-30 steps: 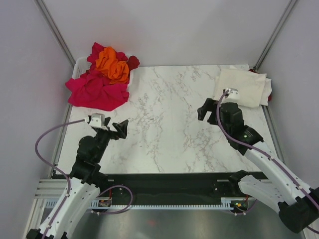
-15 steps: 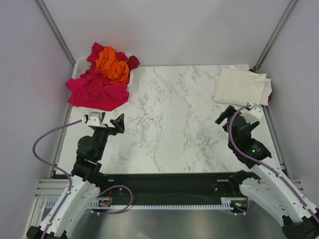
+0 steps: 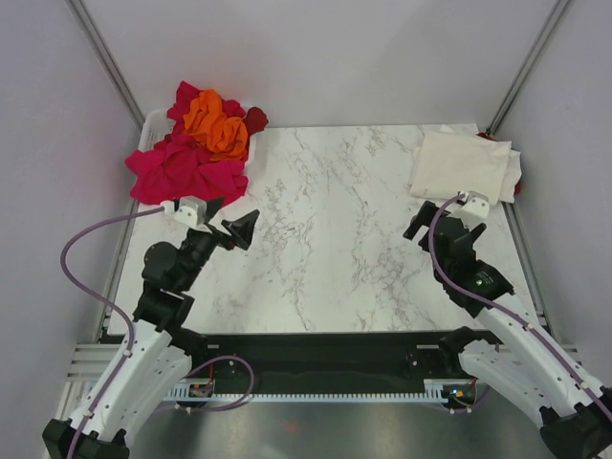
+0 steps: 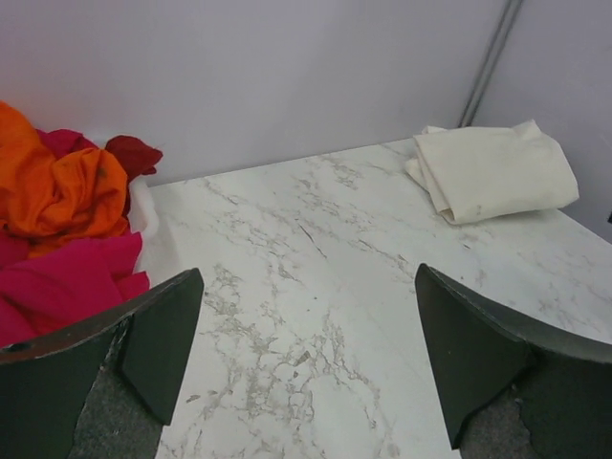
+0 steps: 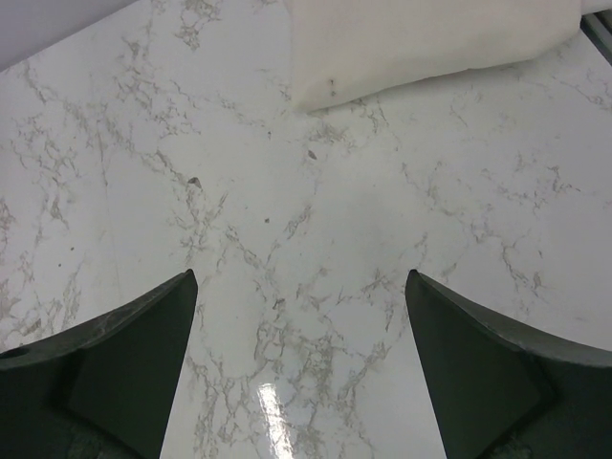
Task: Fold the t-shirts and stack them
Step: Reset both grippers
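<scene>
A folded cream t-shirt (image 3: 465, 164) lies at the table's far right corner, also in the left wrist view as the cream t-shirt (image 4: 495, 170) and at the top of the right wrist view as the cream t-shirt (image 5: 421, 38). A heap of unfolded t-shirts sits at the far left: magenta-pink (image 3: 184, 173), orange (image 3: 216, 124) and dark red (image 3: 255, 119). My left gripper (image 3: 229, 222) stands open just near of the heap, nothing between its fingers. My right gripper (image 3: 432, 222) hangs open just near of the cream t-shirt, empty.
The marble table (image 3: 325, 229) spans the middle. A white basket rim (image 3: 153, 122) shows under the coloured heap. Grey walls and metal posts (image 3: 521, 67) close in the back and sides. A bit of red cloth (image 3: 490, 137) peeks out behind the cream t-shirt.
The left gripper has moved up towards the coloured heap and turned. The right gripper drew back from the cream t-shirt, swung right, then came slightly left again.
</scene>
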Controlling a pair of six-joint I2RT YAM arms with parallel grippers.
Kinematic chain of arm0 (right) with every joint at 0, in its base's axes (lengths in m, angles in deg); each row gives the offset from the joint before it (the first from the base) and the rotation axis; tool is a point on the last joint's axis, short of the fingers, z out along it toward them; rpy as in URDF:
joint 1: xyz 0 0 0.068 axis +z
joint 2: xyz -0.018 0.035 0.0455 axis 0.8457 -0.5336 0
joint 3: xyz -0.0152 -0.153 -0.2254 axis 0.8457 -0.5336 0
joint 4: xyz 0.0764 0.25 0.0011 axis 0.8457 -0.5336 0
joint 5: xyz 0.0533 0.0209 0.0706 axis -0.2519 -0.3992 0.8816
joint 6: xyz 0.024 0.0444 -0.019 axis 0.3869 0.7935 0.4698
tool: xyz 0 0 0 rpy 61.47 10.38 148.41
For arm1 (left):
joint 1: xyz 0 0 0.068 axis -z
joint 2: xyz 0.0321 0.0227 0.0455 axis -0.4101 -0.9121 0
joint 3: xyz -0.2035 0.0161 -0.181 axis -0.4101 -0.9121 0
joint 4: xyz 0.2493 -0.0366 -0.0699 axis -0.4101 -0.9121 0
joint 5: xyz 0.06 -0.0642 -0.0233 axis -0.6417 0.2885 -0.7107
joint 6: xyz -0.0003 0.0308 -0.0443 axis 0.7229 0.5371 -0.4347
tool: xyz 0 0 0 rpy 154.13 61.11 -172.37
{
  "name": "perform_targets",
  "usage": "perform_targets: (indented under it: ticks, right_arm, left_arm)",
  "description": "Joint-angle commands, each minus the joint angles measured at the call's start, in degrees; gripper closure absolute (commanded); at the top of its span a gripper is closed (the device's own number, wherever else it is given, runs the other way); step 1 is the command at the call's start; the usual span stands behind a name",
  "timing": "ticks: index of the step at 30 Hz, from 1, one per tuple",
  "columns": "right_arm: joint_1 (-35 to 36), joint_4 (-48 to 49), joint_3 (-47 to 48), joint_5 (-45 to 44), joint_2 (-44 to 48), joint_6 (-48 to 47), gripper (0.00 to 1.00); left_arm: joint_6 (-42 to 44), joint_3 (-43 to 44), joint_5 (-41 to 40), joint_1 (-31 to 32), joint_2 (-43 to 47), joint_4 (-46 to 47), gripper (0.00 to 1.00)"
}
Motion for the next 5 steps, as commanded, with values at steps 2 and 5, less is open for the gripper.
perform_targets:
  ticks: [2, 5]
  right_arm:
    - [0.0, 1.2, 2.1, 1.2, -2.0, -1.6, 0.02]
    - [-0.1, -1.6, 4.0, -0.5, -5.7, -0.5, 0.02]
  left_arm:
    - [2.1, 1.1, -19.8, -0.1, -1.3, 3.1, 0.0]
    - [4.0, -0.3, -23.3, -0.1, -2.4, 2.9, 0.0]
